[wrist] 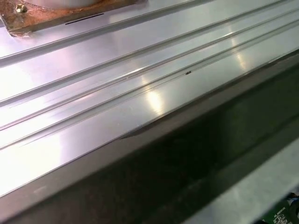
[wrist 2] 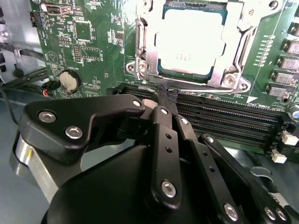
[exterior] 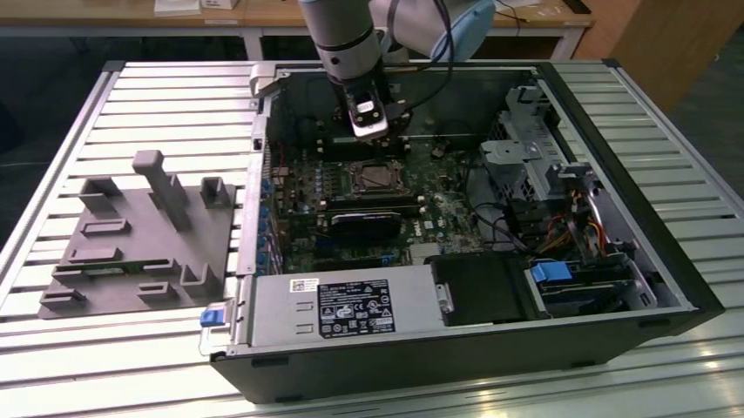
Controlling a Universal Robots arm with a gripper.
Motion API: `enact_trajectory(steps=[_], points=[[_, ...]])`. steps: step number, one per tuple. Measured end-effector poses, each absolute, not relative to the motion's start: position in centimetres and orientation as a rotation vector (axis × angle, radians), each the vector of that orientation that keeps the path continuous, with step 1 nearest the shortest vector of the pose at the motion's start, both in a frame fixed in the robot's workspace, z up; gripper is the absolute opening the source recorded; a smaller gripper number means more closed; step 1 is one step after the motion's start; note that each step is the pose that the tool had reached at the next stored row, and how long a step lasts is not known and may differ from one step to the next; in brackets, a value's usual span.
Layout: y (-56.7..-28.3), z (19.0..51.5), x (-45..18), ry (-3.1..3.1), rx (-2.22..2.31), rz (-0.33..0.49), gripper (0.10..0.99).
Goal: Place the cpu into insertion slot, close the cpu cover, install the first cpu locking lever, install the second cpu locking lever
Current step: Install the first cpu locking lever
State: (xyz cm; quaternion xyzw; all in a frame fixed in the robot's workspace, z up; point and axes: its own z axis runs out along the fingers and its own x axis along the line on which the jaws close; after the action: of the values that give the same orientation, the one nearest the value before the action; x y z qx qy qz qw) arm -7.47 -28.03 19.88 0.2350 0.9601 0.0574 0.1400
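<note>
You have one cpu point(wrist 2: 190, 39) seated in one insertion slot point(wrist 2: 150, 69); your end effector point(wrist 2: 167, 95) is pressed together, empty

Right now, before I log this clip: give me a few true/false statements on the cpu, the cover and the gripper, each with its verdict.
1. The cpu sits in the slot on the green board. True.
2. The gripper holds the cpu. False: the cpu lies in the slot and the fingertips are shut on nothing.
3. The cover frames the cpu, with the chip's silvery top showing through its window. True.
4. The gripper hangs over the grey power-supply box. False: in the exterior view it hangs inside the case above the slot, beyond the box.
5. In the second wrist view the fingertips sit by the cover's edge next to the black memory slots. True.
</note>
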Motion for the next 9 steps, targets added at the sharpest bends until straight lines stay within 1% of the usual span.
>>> enact_trajectory(steps=[9], points=[[-28.2, 19.79, -7.47, 2.778, 0.664, 0.168, 0.102]])
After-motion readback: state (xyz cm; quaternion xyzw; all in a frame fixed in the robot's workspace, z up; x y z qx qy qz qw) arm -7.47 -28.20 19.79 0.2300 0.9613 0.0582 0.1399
